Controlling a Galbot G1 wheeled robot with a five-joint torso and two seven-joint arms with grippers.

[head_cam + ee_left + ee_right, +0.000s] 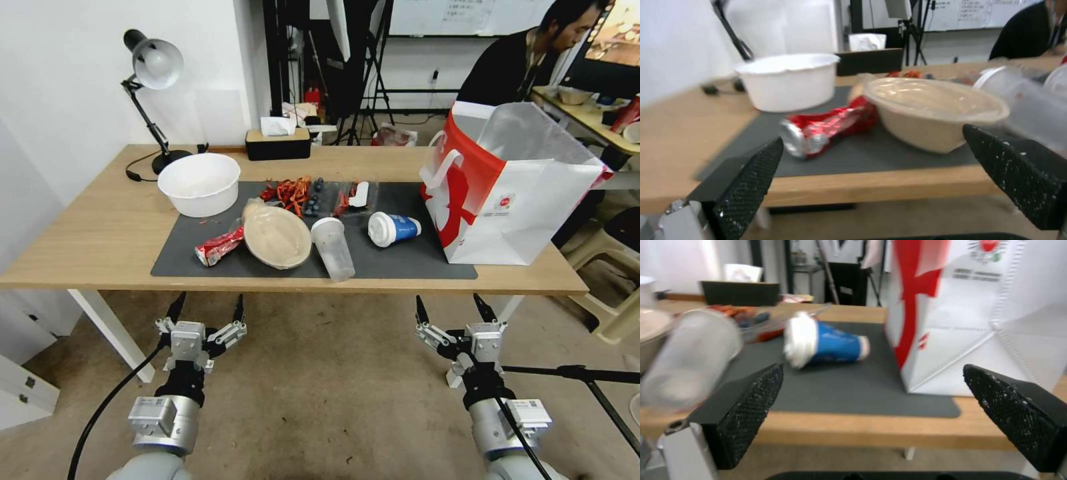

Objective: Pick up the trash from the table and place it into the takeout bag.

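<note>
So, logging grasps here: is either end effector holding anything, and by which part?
Nothing is held. The left end effector and right end effector hang open below the table edge.

Silver-grey arms with black cables, white-bracketed left end effector (207, 307) and right end effector (453, 307), textured black fingers (749, 180).

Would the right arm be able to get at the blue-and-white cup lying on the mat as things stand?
Probably yes. The right gripper hangs open before the table edge, and the blue-and-white cup lies on its side on the mat with bare mat in front. The takeout bag stands beside it, apart.
</note>
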